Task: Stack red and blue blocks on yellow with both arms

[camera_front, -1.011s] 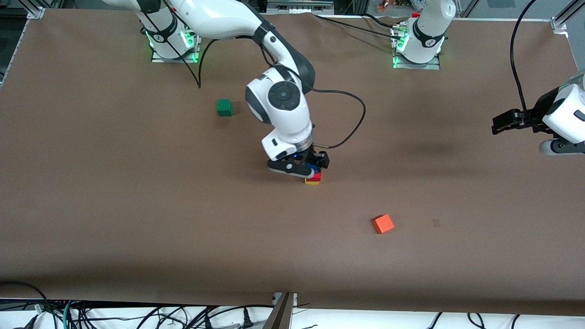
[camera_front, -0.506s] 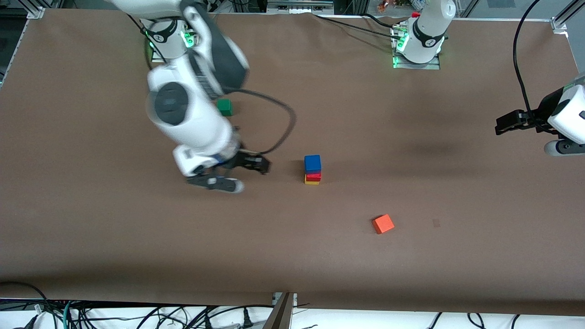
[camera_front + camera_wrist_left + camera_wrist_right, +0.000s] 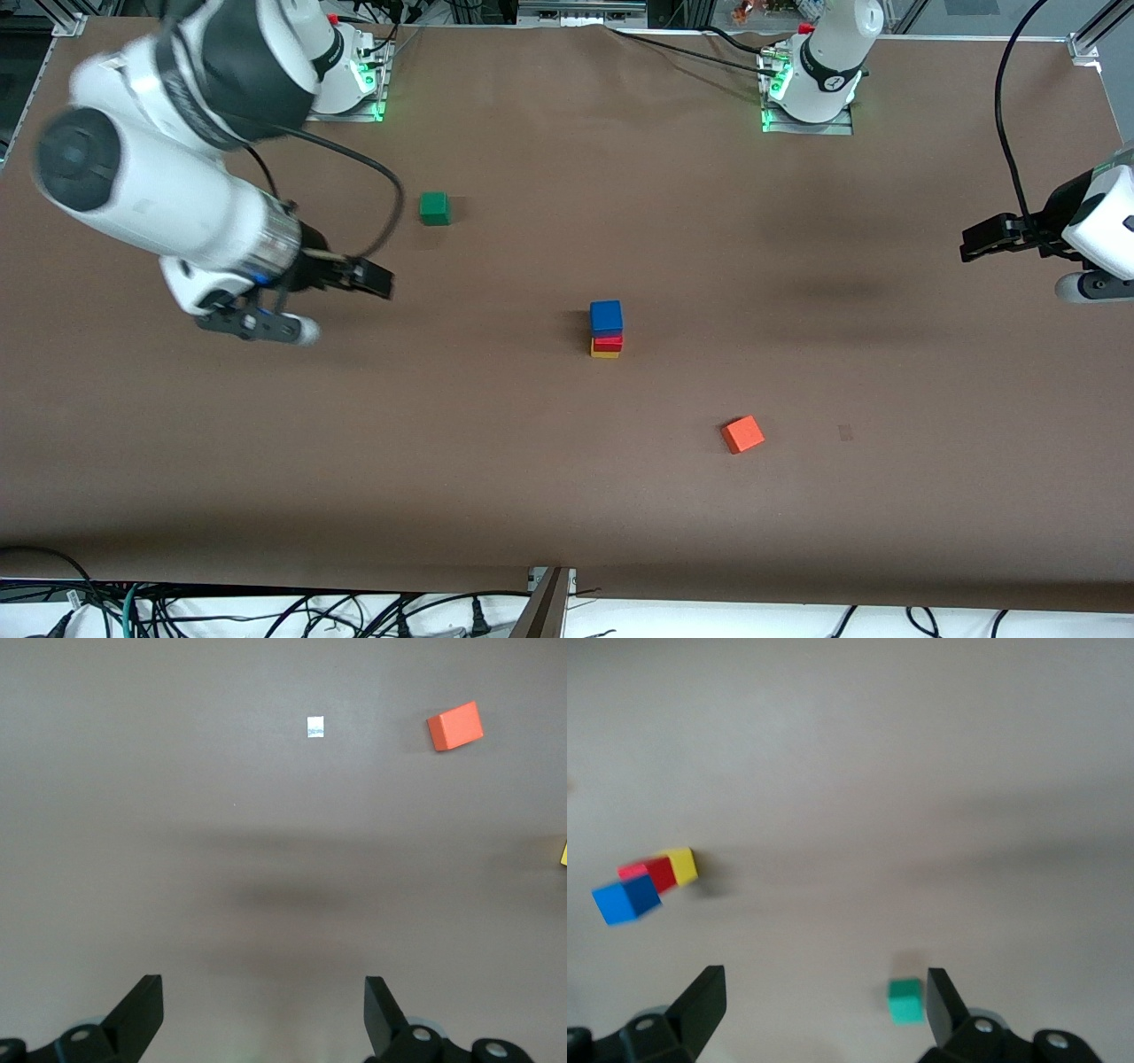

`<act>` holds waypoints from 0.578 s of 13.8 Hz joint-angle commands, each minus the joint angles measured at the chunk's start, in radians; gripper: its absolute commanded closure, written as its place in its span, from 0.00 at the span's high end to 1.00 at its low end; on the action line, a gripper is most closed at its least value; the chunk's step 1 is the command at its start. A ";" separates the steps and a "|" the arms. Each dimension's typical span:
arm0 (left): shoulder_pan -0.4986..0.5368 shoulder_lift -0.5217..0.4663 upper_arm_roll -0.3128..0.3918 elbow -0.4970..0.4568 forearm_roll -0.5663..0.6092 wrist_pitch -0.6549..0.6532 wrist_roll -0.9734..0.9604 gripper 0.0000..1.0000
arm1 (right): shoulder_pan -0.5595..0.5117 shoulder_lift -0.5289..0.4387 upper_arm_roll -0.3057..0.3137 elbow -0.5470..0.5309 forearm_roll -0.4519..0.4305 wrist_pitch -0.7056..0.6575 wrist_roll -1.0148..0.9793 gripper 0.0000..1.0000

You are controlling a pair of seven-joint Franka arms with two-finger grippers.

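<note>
The right gripper [image 3: 341, 301], open and empty, has been withdrawn from the matte blue cube [image 3: 606, 315] atop red [image 3: 609, 339] and yellow cubes [image 3: 605, 353]; the left gripper [image 3: 974, 244] waits open, unmoved.

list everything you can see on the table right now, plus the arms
small matte blue cube: one, blue, top of the stack near the table's middle
small matte red cube: one, deep red, middle of the stack, under the blue cube
small matte yellow cube: one, yellow, bottom of the stack, on the table
small green cube: one, green, farther from the front camera than the stack, toward the right arm's end
small orange cube: one, orange, nearer the front camera than the stack
brown table cover: one, brown
right gripper: one, black, open, empty, over the table at the right arm's end
left gripper: one, black, open, empty, waiting at the left arm's end
</note>
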 commanded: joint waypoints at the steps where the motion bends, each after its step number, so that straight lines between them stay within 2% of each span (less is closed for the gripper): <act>1: 0.007 -0.009 0.002 -0.011 -0.015 0.013 0.014 1.00 | 0.014 -0.159 -0.029 -0.145 -0.074 -0.048 -0.048 1.00; 3: 0.008 -0.009 0.002 -0.011 -0.014 0.013 0.017 1.00 | 0.014 -0.190 -0.032 -0.149 -0.116 -0.098 -0.088 1.00; 5: 0.010 -0.009 0.005 -0.011 -0.017 0.013 0.020 1.00 | -0.011 -0.243 -0.026 -0.200 -0.154 -0.092 -0.138 1.00; 6: 0.011 -0.009 0.005 -0.011 -0.017 0.013 0.020 1.00 | -0.048 -0.268 -0.012 -0.232 -0.162 -0.086 -0.167 1.00; 8: 0.011 -0.009 0.005 -0.011 -0.017 0.013 0.020 1.00 | -0.132 -0.273 0.055 -0.249 -0.191 -0.076 -0.217 1.00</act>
